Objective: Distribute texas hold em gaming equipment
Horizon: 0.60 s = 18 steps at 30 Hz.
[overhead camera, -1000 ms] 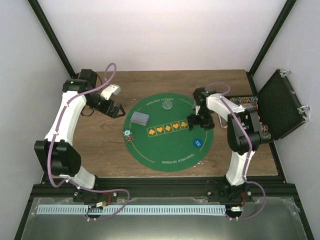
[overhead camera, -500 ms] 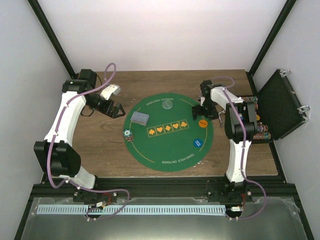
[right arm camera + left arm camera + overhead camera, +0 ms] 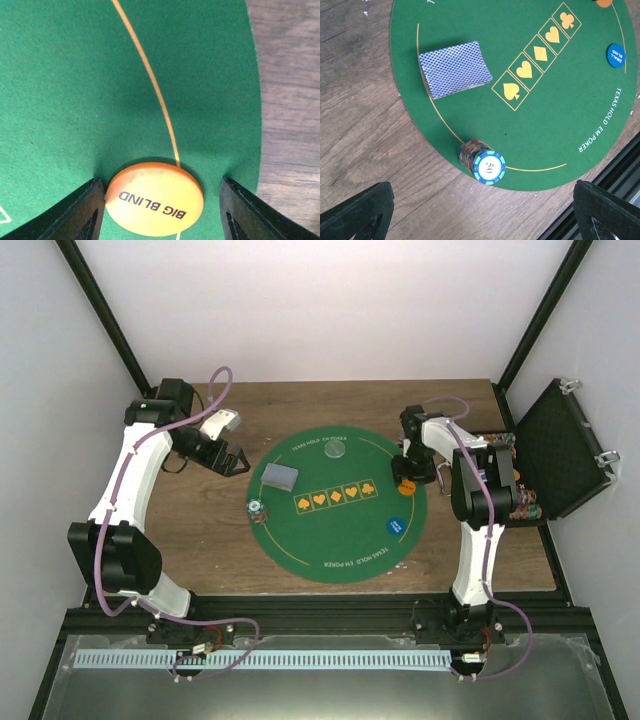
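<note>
1. Left end effector (image 3: 238, 462): it hovers over the bare worktop (image 3: 200, 530), just left of the green mat (image 3: 340, 545). Its jaws are spread wide and hold nothing. Treat this as a standby posture, judged from its wrist view, which takes in the cards and chips.
2. Chip stack (image 3: 484, 161): it stands on the left rim of the mat, leaning slightly, with a chip marked 50 on top. The rim position suggests 1 player's stake already set out.
3. Card deck (image 3: 455, 69): it lies face down on the mat, left of the 5 suit boxes (image 3: 539, 52). The cards are slightly slipped but lie together, so read them as undealt.
4. Clear-grey disc (image 3: 337, 451): it lies flat at the far side of the mat, under the printed title.
5. Blue disc (image 3: 616, 54): marked SMALL BLIND, it lies flat on the right part of the mat, toward the near edge.
6. Orange disc (image 3: 155, 198): marked BIG BLIND, it lies flat across the yellow line (image 3: 145, 70) near the right rim.
7. Right end effector (image 3: 161, 199): it is lowered around the orange disc, with 1 finger on each side. The jaws are partly open: 1 finger is at the disc's edge and the other stands clear. Nothing is gripped.
8. Case (image 3: 560, 450): it is black, sits at the right edge of the worktop and has its lid open. It holds rows of case chips (image 3: 525, 506). The right arm hides the middle of it.
</note>
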{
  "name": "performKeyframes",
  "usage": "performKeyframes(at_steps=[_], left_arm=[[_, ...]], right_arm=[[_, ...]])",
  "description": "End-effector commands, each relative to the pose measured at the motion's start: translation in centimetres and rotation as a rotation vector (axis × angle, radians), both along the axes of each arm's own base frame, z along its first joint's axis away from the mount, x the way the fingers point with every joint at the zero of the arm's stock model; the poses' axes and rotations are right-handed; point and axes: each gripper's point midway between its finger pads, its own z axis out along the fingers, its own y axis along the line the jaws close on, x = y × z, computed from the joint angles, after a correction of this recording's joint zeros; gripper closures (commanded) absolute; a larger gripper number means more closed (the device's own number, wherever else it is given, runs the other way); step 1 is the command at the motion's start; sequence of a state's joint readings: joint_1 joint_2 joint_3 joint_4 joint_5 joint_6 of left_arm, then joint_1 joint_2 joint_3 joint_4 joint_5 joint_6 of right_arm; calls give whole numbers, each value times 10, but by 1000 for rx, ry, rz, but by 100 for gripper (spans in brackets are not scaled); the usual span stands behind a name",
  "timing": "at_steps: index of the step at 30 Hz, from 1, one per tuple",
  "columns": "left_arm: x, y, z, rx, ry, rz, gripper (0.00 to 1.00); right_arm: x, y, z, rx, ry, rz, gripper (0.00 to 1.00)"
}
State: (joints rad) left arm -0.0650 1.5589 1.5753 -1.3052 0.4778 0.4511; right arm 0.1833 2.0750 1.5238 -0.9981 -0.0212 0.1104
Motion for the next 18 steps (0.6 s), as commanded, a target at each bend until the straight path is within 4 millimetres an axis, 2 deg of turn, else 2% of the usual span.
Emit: performKeyframes(at_steps=[1, 5, 11, 15, 18], left_arm=[[0, 2, 4, 1, -20, 3, 1], [-1, 2, 3, 3, -17, 5, 1], [-1, 2, 3, 4, -17, 4, 1], [-1, 2, 4, 4, -19, 3, 1], [-1, 2, 5, 4, -21, 4, 1]], right_arm=[[-26, -3, -6, -34, 78, 9, 39], [-32, -1, -11, -40, 98, 12, 41], [-35, 15, -12, -8, 99, 44, 47], [-36, 14, -16, -11, 110, 41, 56], [-35, 13, -12, -23, 99, 37, 59]])
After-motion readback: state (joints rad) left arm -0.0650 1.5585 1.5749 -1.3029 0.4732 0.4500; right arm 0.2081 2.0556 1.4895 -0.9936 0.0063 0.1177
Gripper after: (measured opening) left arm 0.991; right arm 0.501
